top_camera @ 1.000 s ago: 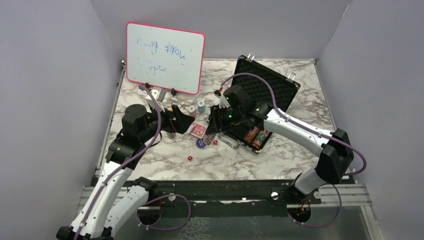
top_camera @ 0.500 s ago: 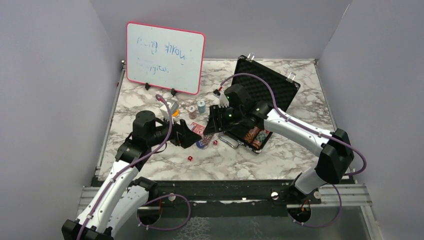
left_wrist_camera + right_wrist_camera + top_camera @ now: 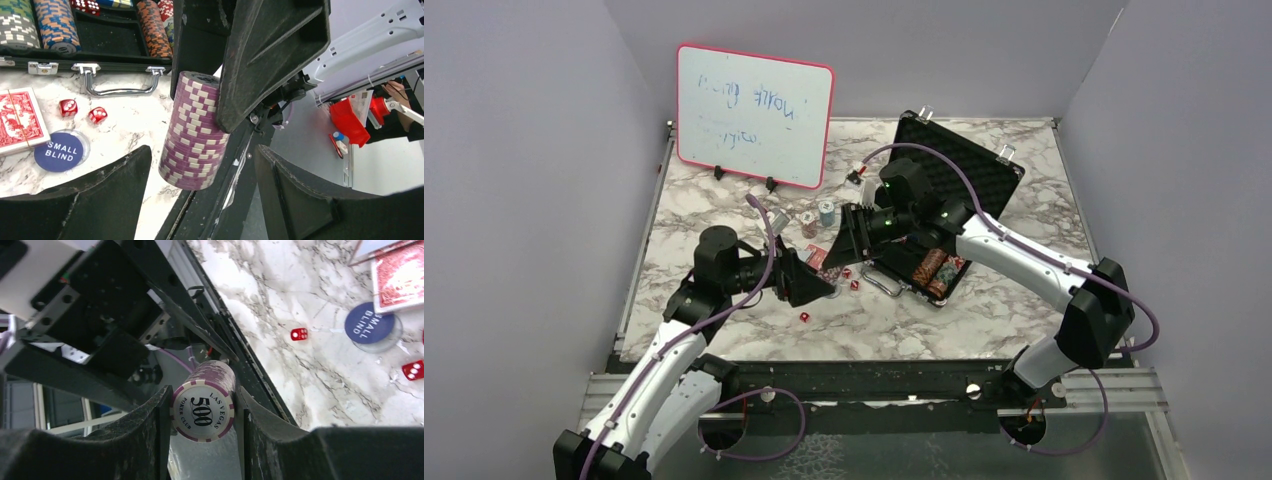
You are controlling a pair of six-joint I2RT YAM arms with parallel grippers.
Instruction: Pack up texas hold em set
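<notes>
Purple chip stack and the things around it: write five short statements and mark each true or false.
1. The right gripper has its fingers shut on the purple chip stack. True.
2. The left gripper holds the red-backed cards. False: its fingers stand open and grip nothing; the cards lie on the table.
3. The black case is closed. False: its lid stands open, and chip stacks lie inside.
4. The blue button beside the cards reads SMALL BLIND. True.
5. The end chip of the purple stack reads 100. False: it reads 500.
</notes>
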